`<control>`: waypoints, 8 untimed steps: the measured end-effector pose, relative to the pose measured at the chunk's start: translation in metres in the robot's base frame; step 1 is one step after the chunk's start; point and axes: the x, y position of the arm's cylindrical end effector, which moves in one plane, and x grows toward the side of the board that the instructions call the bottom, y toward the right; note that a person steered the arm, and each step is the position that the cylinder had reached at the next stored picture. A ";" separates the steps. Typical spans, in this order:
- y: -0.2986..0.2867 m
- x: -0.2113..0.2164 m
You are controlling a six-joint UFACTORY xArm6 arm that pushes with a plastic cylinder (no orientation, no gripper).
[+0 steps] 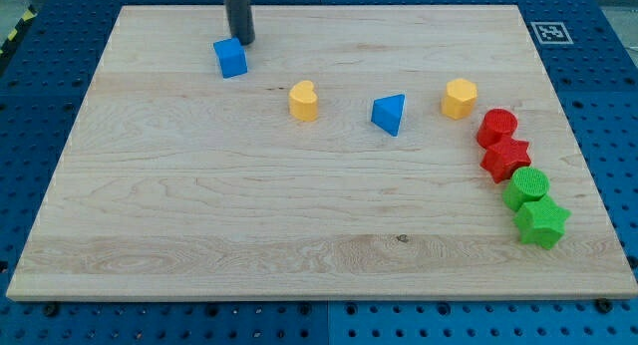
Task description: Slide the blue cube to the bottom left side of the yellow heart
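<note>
Eight blocks sit on the counter. The heart lies mid-board, the blue cube beyond to its far left; my tip touches the cube's far side, placed to push nearward. No claw exists.

You've got a pale wood counter filling the frame, blue perforated base around it, a black-white marker tag upper right, even light.
</note>
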 end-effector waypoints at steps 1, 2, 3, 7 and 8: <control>-0.036 0.006; -0.033 0.015; -0.010 0.015; 0.004 0.074; 0.004 0.100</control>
